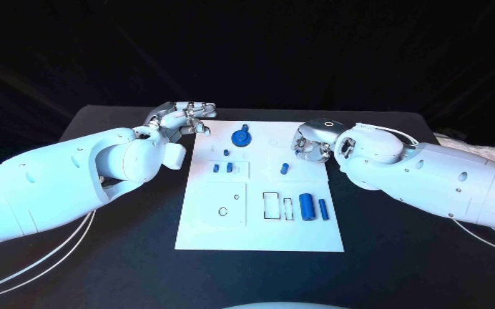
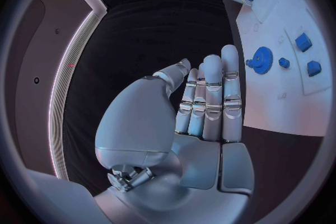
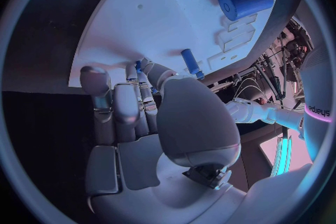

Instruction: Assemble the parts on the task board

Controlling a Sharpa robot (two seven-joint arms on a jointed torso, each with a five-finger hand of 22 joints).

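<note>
Left hand holds nothing, right hand a small blue piece: left hand (image 1: 184, 117) fingers straight, right hand (image 1: 312, 142) loosely curled nr board edge, so approach blue gear (image 1: 240, 137) slowly, w/ thumb opposite fingers.

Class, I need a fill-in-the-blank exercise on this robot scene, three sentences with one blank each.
1. The round blue toothed gear lies on the white ___.
2. The large blue cylinder lies between a white rectangular frame and a slimmer blue ___.
3. The left hand holds ___, its fingers straight.

Missing words: task board; bar; nothing
</note>
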